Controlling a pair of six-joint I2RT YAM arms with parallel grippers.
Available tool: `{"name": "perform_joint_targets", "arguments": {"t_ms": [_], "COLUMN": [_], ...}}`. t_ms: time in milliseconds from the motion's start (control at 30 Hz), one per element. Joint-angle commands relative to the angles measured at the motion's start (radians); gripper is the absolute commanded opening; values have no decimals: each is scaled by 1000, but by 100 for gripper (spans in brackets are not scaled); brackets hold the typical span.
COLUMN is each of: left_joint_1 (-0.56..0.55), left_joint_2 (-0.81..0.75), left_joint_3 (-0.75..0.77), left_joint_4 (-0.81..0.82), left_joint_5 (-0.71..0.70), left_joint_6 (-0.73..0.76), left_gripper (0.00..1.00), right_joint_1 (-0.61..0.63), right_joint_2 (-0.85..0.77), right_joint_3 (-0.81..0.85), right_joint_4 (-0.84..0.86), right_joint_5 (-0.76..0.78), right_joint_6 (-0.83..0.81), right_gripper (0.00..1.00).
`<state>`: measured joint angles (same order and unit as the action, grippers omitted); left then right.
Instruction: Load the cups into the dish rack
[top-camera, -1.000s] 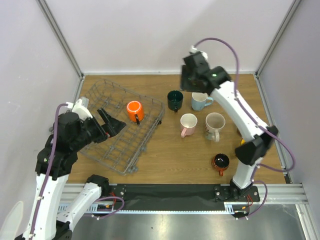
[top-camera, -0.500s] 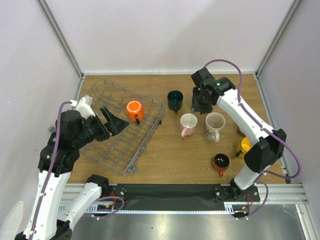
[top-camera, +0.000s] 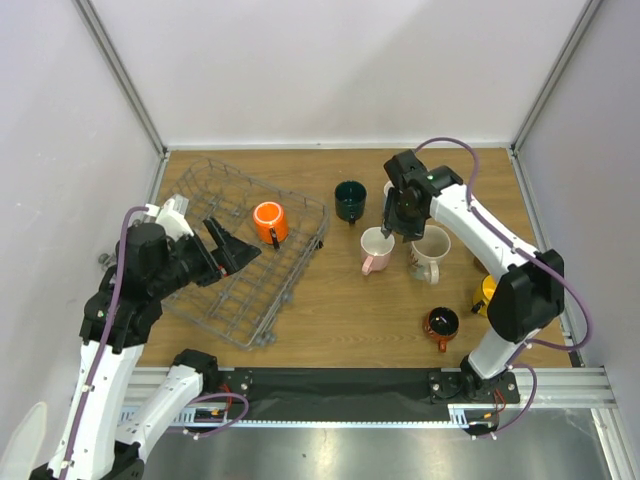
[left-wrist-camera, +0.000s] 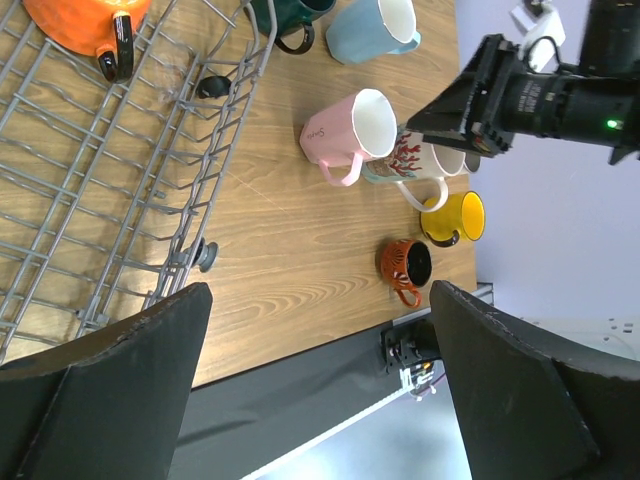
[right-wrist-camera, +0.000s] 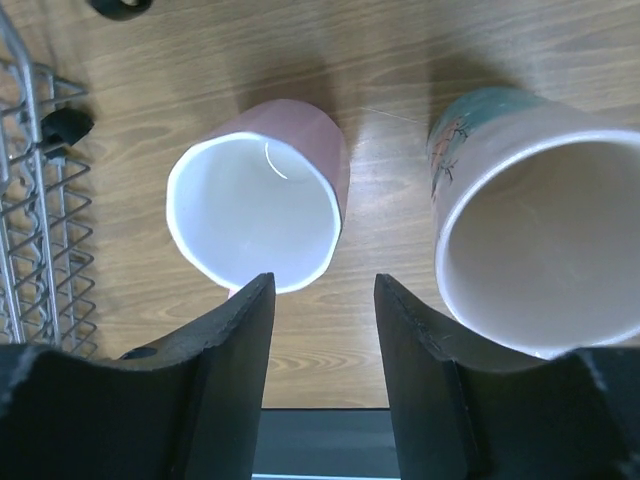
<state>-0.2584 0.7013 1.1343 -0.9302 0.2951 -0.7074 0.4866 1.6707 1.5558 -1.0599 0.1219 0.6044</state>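
The grey wire dish rack (top-camera: 235, 285) lies at the left and holds an orange mug (top-camera: 268, 222). A dark green mug (top-camera: 350, 200), pink mug (top-camera: 376, 248) and cream patterned mug (top-camera: 430, 250) stand on the table, with a small red-and-black mug (top-camera: 440, 325) nearer. My right gripper (top-camera: 402, 228) is open and empty, and hovers over the gap between the pink mug (right-wrist-camera: 255, 215) and the cream mug (right-wrist-camera: 545, 250). My left gripper (top-camera: 235, 250) is open and empty above the rack (left-wrist-camera: 100, 180). The light blue mug (left-wrist-camera: 365, 30) is mostly hidden under my right arm in the top view.
A yellow mug (left-wrist-camera: 455, 218) stands near the right arm's base, partly hidden in the top view. The rack's corner (right-wrist-camera: 40, 250) lies just left of the pink mug. White walls and metal posts close in the table.
My right gripper has come from the back of the table toward me and down, to above the pink and cream mugs. My left gripper has shifted slightly right over the rack.
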Motion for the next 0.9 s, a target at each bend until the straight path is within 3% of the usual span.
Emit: {"name": "perform_joint_targets", "arguments": {"t_ms": [0, 467, 500, 567, 700, 733, 767, 867], "left_joint_1": [7, 7, 7, 7, 7, 7, 7, 7], "left_joint_2": [-6, 20, 20, 23, 38, 40, 46, 62], "left_joint_3": [16, 15, 13, 12, 12, 12, 13, 24], "left_joint_4": [8, 57, 62, 76, 99, 105, 110, 137], "left_joint_5": [18, 101, 110, 130, 168, 177, 196, 226], "left_joint_6": [-6, 17, 19, 20, 13, 8, 3, -18], "left_gripper": [97, 95, 95, 95, 97, 97, 97, 100], "right_joint_1": [-13, -25, -25, -32, -51, -52, -60, -65], "right_joint_2": [20, 139, 144, 146, 138, 136, 135, 107], "right_joint_3": [-19, -34, -36, -46, -69, -74, -74, -62], "right_joint_4": [69, 144, 150, 164, 193, 199, 199, 205], "right_joint_5": [-21, -22, -27, -44, -64, -71, -79, -111], "right_joint_6": [35, 12, 6, -8, -32, -40, -48, -101], "right_gripper": [50, 45, 43, 29, 17, 4, 0, 0]}}
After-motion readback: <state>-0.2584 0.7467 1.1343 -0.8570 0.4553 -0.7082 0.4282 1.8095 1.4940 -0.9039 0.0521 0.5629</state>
